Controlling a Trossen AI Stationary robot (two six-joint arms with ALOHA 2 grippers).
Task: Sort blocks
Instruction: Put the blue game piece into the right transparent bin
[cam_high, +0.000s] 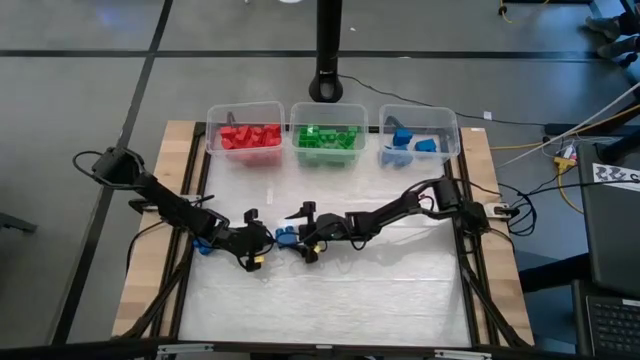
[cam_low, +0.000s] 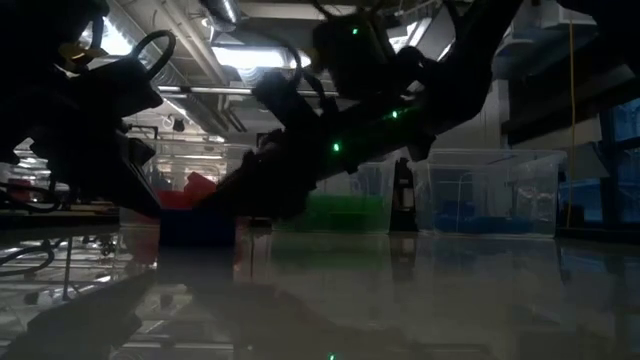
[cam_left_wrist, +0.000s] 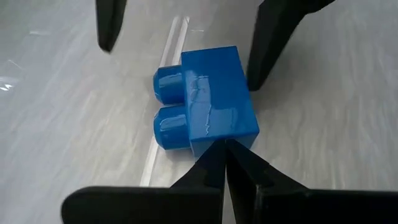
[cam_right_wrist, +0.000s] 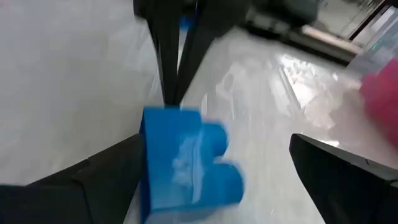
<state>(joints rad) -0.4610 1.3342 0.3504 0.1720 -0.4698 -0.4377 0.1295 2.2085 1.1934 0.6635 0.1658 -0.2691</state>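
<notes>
1. Blocks are mostly sorted already: red ones (cam_high: 250, 136) fill the left clear bin (cam_high: 212, 128), green ones (cam_high: 328, 138) the middle bin (cam_high: 296, 128), and a few blue ones (cam_high: 405, 140) the right bin (cam_high: 454, 130), all along the far edge of the bench (cam_high: 330, 300).
2. One blue block (cam_high: 286, 237) lies loose on the bench near its middle, between the two grippers. Another blue piece (cam_high: 203, 244) shows beside the left arm, partly hidden.
3. Left gripper (cam_high: 254, 240) sits just left of the loose block with its fingers pressed together, holding nothing; its closed tip (cam_left_wrist: 222, 148) touches the block's side.
4. Right gripper (cam_high: 303, 232) reaches in from the right with fingers spread wide on either side of the block, not yet closed on it.
5. Judging from this, sorting is nearly finished: these last blue pieces remain for the right bin.
6. Room to move: the near half of the bench is bare, and the path toward the blue bin looks open. The grippers sit close together, so a collision is the main risk.
</notes>
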